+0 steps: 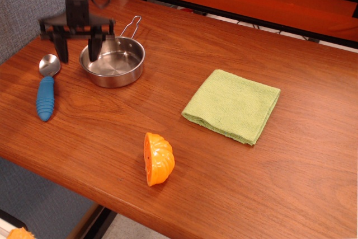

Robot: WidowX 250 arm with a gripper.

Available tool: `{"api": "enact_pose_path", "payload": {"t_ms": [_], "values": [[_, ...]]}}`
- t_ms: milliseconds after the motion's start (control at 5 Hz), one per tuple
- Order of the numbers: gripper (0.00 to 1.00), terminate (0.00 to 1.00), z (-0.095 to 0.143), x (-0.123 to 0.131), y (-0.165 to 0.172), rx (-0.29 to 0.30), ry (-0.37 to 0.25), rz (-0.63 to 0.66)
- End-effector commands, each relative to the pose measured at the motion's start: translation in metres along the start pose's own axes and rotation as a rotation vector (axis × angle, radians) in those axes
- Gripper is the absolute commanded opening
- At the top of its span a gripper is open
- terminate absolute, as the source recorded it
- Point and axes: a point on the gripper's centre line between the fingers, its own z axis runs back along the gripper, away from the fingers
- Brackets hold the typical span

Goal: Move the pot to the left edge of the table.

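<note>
A small shallow stainless-steel pot [113, 61] with a wire loop handle sits near the left end of the reddish-brown wooden table [224, 155]. The black gripper [77, 50], somewhat blurred, has its fingers spread wide; one finger seems to hang over the pot's left rim.

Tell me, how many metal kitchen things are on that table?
2. The pot sits near the table's far left corner, below the open gripper. The blue-handled spoon lies just left of it. Nothing seems hidden.
</note>
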Motion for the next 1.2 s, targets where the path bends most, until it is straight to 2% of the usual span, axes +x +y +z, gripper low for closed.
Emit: {"api": "enact_pose_path", "payload": {"t_ms": [0, 400, 600, 800, 1000], "values": [[1.0, 0.0, 0.067, -0.028, -0.053, -0.065, -0.168, -0.246], [1.0, 0.0, 0.084, -0.081, -0.125, -0.151, -0.187, -0.495], [1.0, 0.0, 0.105, -0.109, -0.159, -0.162, -0.24, -0.619], [1.0, 0.0, 0.114, -0.135, -0.181, -0.194, -0.217, -0.687], [1.0, 0.0, 0.131, -0.152, -0.177, -0.266, -0.177, -0.688]]}}
